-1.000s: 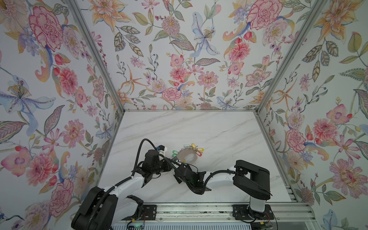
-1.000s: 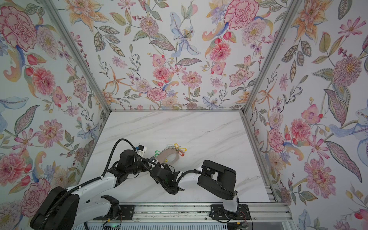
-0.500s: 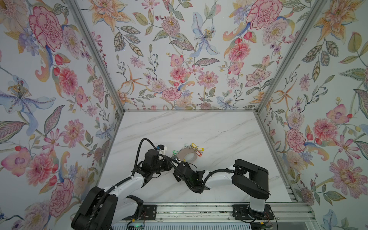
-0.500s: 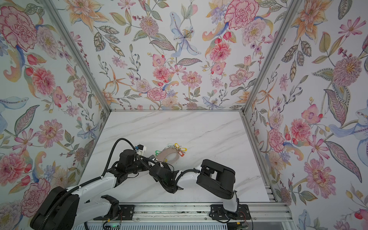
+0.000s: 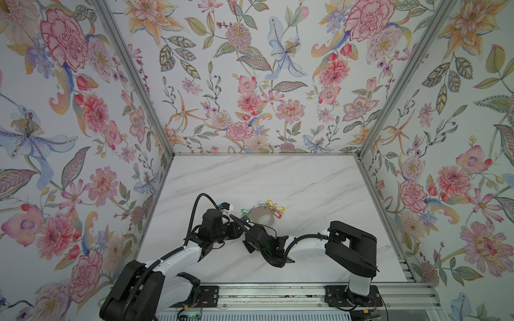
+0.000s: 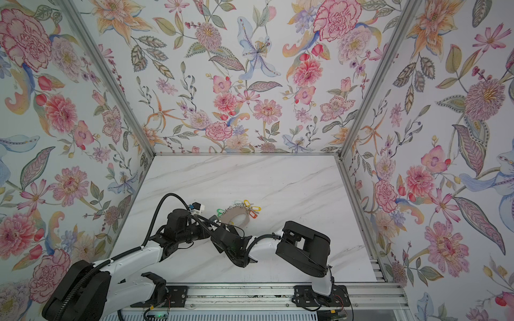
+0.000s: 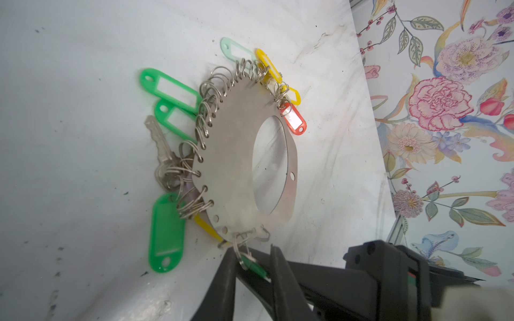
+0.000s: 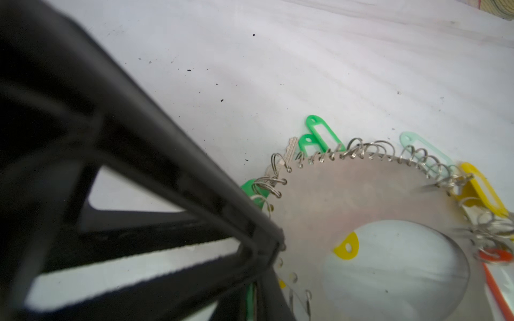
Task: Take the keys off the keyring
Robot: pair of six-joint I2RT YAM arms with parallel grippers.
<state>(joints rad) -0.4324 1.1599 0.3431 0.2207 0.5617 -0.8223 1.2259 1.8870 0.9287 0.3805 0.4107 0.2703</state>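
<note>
Two hands crowd one edge of the keyring

Both top views: keyring [image 5: 254,214] [image 6: 230,214] sits on the white counter [image 5: 278,178], front-middle, with coloured tags round its far side. Both arms converge on its near rim, but the fingertips are too small to read there.

Left wrist view fills that in. Left hand [image 7: 251,247] is just off the rim, jaws part-way apart. A small green tag [image 7: 254,266] on a wire ring lies in the gap; real pinch or not, can't tell. Only this view gives a clear look at one of the keys [image 7: 157,139], flat on the counter beside the rim among other green tags and ringed to the hoop. A red-orange tag [image 7: 293,122] sits across the central hole from it.

Right wrist view only: right hand [image 8: 278,246] has its fingertips drawn almost together, seen right against the rim next to two empty holes. Contact with the metal is unclear. A yellow tag [image 8: 346,247] shows through the central hole, under the hoop.
</note>
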